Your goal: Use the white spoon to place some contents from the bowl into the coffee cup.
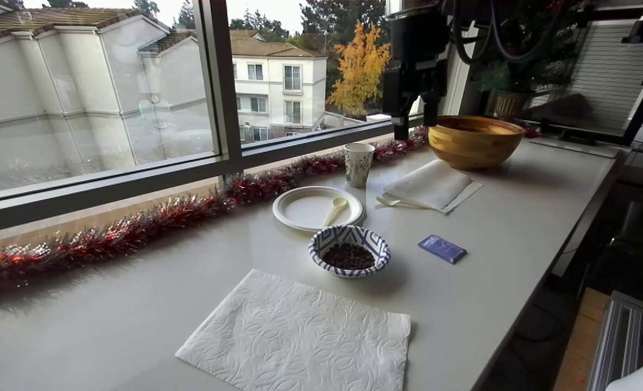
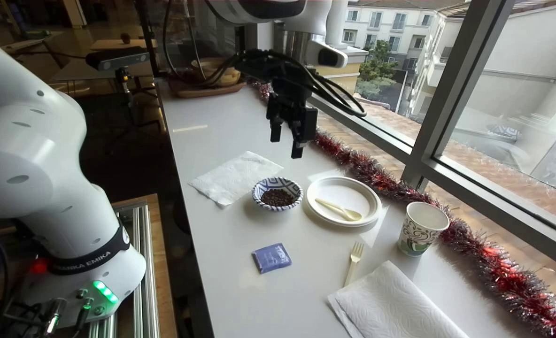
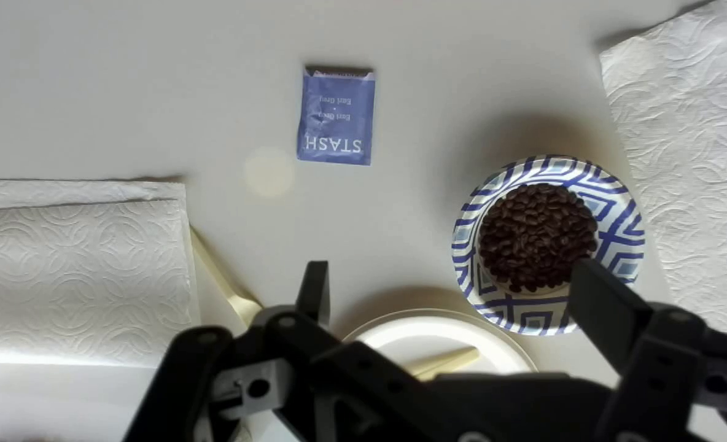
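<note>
The white spoon (image 1: pixel 335 210) lies on the white plate (image 1: pixel 294 209); its handle shows in the wrist view (image 3: pixel 449 363), its head hidden behind the gripper. The patterned bowl (image 2: pixel 259 188) stands beside the plate and holds the contents, dark brown beans (image 3: pixel 538 236). The coffee cup (image 2: pixel 419 232), pale with a leafy print, stands upright near the window in both exterior views; it is out of the wrist view. My gripper (image 2: pixel 286 141) is open and empty, high above the table. In the wrist view its fingers (image 3: pixel 455 294) are wide apart, one overlapping the bowl's picture.
A blue tea packet (image 3: pixel 337 116) lies near the bowl. A fork (image 2: pixel 354 263) lies partly under a folded paper towel (image 2: pixel 395 300). Another paper towel (image 1: pixel 305 331) lies past the bowl. A wooden bowl (image 1: pixel 476 144) stands at the table's end. Tinsel (image 1: pixel 191 214) runs along the window.
</note>
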